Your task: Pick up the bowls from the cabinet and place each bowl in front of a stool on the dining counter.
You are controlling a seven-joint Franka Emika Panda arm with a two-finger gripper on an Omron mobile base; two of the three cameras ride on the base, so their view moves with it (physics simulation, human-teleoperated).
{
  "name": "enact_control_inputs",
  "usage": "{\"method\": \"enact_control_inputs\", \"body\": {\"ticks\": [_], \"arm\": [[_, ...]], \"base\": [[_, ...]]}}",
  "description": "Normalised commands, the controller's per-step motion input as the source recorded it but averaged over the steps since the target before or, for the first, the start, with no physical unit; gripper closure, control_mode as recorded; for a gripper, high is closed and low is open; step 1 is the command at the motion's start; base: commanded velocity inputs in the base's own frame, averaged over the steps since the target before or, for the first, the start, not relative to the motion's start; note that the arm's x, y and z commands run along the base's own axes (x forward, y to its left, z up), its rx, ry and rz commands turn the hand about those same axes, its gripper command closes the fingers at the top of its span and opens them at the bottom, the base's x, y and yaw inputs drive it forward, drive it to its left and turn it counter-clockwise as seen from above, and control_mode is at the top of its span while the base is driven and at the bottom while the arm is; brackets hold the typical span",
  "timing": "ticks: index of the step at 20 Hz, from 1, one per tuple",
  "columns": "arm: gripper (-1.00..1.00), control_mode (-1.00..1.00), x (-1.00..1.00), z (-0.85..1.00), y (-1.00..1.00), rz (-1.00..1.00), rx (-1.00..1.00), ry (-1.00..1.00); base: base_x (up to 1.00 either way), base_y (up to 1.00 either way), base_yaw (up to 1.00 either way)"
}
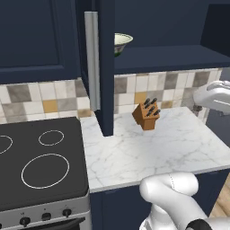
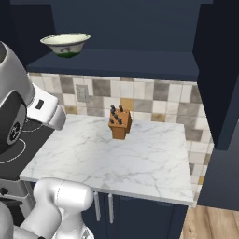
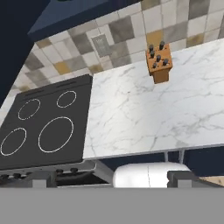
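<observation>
A cream bowl (image 2: 65,45) with green pattern is sitting upright on the open navy cabinet's (image 2: 140,63) shelf.

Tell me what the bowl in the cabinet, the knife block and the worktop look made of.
Bowl: likely glazed ceramic, cream with green pattern and a slight sheen. Knife block: wood-like, matte orange-brown, dark handles sticking out. Worktop: polished marble by its look, white with grey veins; could be an imitation.

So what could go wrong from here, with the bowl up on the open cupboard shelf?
The bowl sits back from the shelf's front edge, but a clumsy reach could still knock it off onto the marble worktop. The open cupboard door stands right beside it and may catch the arm. The knife block stands below the shelf, where a dropped bowl might hit it.
</observation>
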Motion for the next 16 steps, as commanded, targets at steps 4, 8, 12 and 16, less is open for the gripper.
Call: {"method": "enact_control_inputs", "body": {"ticks": [4, 8, 12, 16], "arm": [[-1.00, -1.00, 0.00, 0.21, 0.00, -0.15, 0.17, 0.00], [-1.00, -1.00, 0.00, 0.21, 0.00, -0.20, 0.16, 0.00], [-1.00, -1.00, 0.00, 0.23, 0.03, -0.25, 0.13, 0.00], [-1.00, -1.00, 0.00, 0.24, 0.09, -0.19, 0.10, 0.00]], "base": [[0.00, 0.00, 0.00], [0.00, 0.00, 0.00], [0.00, 0.00, 0.00], [0.00, 0.00, 0.00]]}}
